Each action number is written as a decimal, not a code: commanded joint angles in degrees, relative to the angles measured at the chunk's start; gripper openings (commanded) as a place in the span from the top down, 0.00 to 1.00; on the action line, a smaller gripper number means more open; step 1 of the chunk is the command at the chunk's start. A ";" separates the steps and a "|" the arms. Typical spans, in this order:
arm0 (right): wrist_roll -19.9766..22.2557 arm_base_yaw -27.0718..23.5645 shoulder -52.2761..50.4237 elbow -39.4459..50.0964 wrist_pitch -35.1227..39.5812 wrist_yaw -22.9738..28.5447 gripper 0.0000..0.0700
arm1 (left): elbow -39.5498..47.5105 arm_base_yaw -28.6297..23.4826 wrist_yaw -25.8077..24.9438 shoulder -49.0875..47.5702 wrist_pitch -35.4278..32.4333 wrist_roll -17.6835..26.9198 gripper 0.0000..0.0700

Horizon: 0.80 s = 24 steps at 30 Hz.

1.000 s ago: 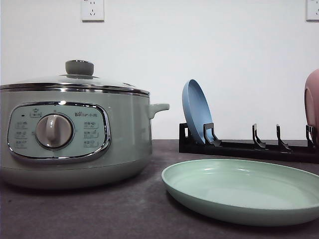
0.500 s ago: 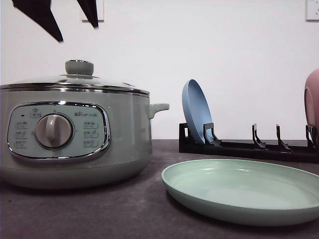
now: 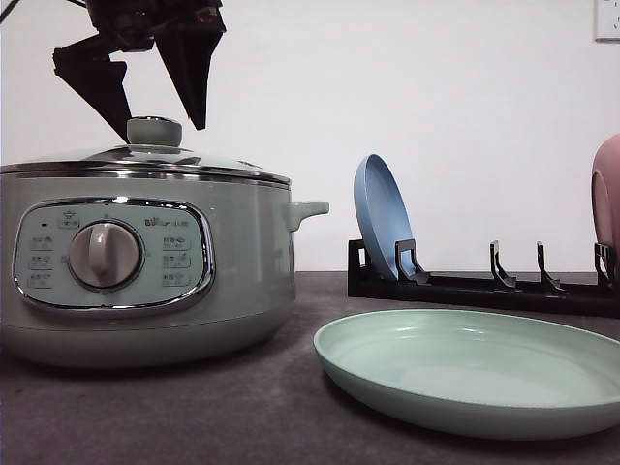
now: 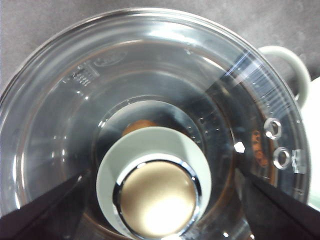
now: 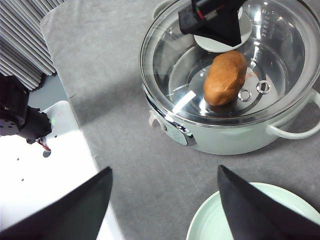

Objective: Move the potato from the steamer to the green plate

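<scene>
In the front view, you face a large round sage-green steamer [image 3: 145, 262] with a chrome rim on a dark grey desk [image 3: 242, 417]; its glass lid [image 3: 145, 160] is on, topped by a green knob [image 3: 154, 131]. Your left gripper [image 3: 155, 102] hangs just above that knob, black fingers [image 3: 189, 77] spread to either side of it, not touching. A small logo beside the front dial [image 3: 105, 255] is too blurred to read. Right of the pot lies the wide, glossy mint-green plate [image 3: 475, 373], bare; behind it a black rack [image 3: 484, 286] holds an upright blue plate [image 3: 383, 218], with a pink plate [image 3: 607, 203] at the edge. In the left wrist view, the chrome-capped knob [image 4: 157, 197] sits between the spread fingers [image 4: 42, 210], and a sliver of orange-brown potato [image 4: 139, 126] shows through the glass; embossed marks on the lid are illegible. In the right wrist view, the smooth oval potato [image 5: 225, 77] lies inside the closed steamer [image 5: 225, 135], under the lid, and the right gripper [image 5: 162, 205] hovers above the desk with fingers [image 5: 75, 210] wide apart, holding nothing. The lid looks heavy, slick and breakable, so take it squarely by the knob. The potato is likely firm and matte; grip across its narrow middle.
</scene>
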State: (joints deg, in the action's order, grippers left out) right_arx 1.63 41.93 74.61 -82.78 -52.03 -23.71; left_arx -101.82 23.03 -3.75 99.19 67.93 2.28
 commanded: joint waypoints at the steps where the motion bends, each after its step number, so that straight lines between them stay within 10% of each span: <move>1: 0.69 0.39 0.59 -0.90 0.31 0.20 0.41 | -1.79 0.31 0.69 1.14 -0.04 0.70 0.23; 24: 0.99 0.28 0.59 -0.90 0.35 0.19 0.41 | -1.77 0.82 0.83 2.12 1.27 0.09 0.35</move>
State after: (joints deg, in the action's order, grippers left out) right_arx 1.76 41.89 74.61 -82.78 -52.03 -23.60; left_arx -101.84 23.46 -3.00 100.14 69.32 2.24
